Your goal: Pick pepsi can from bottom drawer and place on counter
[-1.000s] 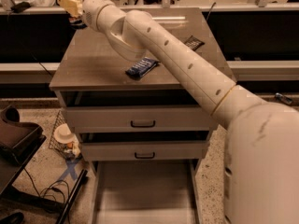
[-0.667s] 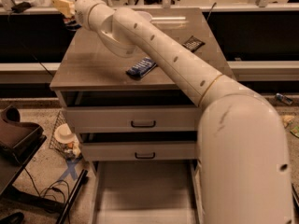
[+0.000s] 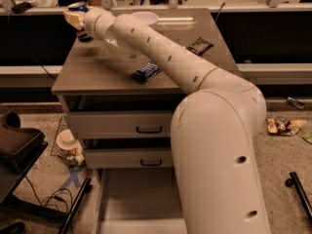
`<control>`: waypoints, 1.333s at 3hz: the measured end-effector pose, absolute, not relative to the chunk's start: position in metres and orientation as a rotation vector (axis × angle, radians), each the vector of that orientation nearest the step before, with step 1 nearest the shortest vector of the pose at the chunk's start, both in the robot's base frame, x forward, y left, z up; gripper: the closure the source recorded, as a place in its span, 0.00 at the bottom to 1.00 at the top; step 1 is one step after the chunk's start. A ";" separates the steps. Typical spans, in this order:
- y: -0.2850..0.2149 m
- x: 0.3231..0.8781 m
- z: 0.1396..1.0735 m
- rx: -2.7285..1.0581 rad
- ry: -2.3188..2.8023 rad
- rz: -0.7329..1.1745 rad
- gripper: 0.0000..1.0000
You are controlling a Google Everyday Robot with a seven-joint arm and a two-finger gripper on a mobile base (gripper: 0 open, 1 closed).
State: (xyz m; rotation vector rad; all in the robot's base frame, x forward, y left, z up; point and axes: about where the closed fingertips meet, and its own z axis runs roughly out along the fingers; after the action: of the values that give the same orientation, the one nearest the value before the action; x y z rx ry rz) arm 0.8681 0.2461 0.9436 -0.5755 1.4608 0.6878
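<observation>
My gripper (image 3: 73, 19) is at the counter's back left corner, at the end of my arm stretched across the top. It is shut on the pepsi can (image 3: 78, 7), whose dark blue top shows above the pale fingers and dark base below them, just over the counter (image 3: 97, 67). Whether the can touches the surface is not visible. The bottom drawer (image 3: 136, 199) stands pulled open below, with its grey floor bare where it shows; my arm hides its right part.
A flat blue snack wrapper (image 3: 145, 72) and a black snack packet (image 3: 200, 46) lie on the counter, with a white bowl (image 3: 141, 19) behind my arm. The two upper drawers (image 3: 117, 123) are shut. A wire basket (image 3: 66, 147) and a dark bag (image 3: 17, 140) stand left.
The gripper with the can has come down a little toward the counter's back left corner. My arm's base has moved left, baring floor at the lower right of the view.
</observation>
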 end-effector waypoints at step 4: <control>0.242 0.891 0.901 -0.497 1.519 0.675 0.62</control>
State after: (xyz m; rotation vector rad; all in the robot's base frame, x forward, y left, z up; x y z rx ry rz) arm 0.8907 0.2422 0.9015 -0.4967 1.5186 0.6746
